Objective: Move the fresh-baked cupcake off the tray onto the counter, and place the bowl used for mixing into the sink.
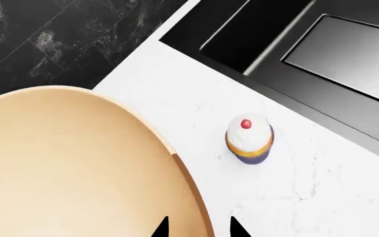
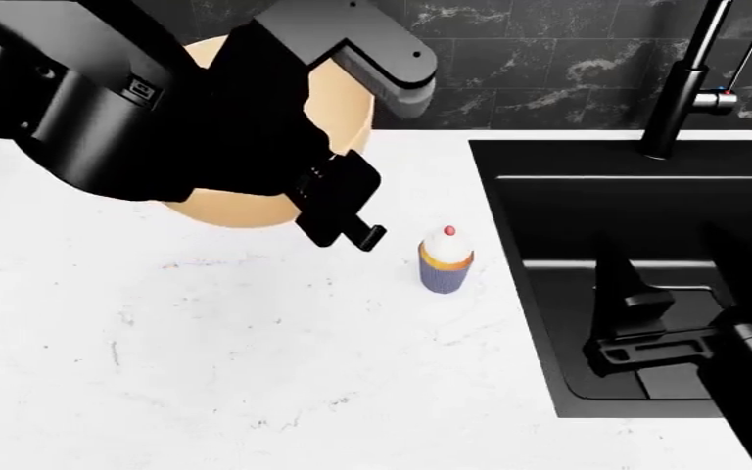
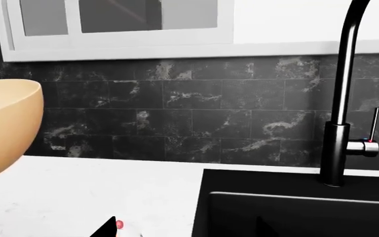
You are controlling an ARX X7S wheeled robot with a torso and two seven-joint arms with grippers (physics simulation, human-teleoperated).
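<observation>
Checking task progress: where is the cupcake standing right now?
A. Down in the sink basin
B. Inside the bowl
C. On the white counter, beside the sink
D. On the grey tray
C: the cupcake stands upright on the white counter, between the bowl and the sink.

We are looking at a home kitchen, rendered in a simulator. A white stone counter [image 2: 219,362] with faint grey marbling fills the near and left part of the head view, and a matte black sink [image 2: 637,211] is set into it on the right. A tall black tap [image 2: 683,78] rises at the far edge of the sink. Behind the counter we see a wall of dark marbled tiles [image 3: 196,118], and above them a white-framed window [image 3: 117,29]. A pale tan bowl [image 1: 71,163] and a small frosted cupcake [image 2: 446,259] on the counter add a baking touch.
</observation>
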